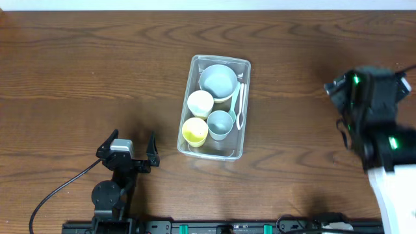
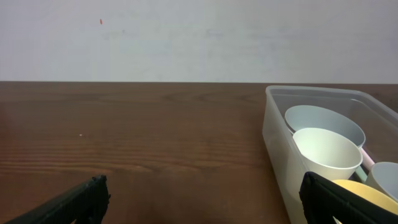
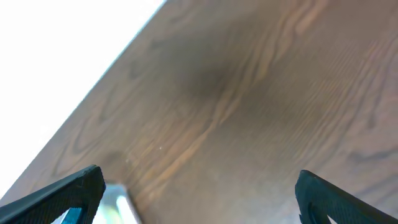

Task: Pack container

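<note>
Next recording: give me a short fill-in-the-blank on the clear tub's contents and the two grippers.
1. The clear rectangular plastic tub holds one pale blue round bowl and ___ smaller cups.
2. The yellow plastic cup lies nearer the ___ arm.
3. The left gripper and right gripper both stand ___, holding nothing.
Missing words: three; left; open.

You seem to be at a robot lab bench, though little of the room shows: a dark wood-grain table (image 1: 78,58), a plain white wall (image 2: 186,37), and a black mounting rail (image 1: 214,227) with a loose cable (image 1: 58,190).
</note>
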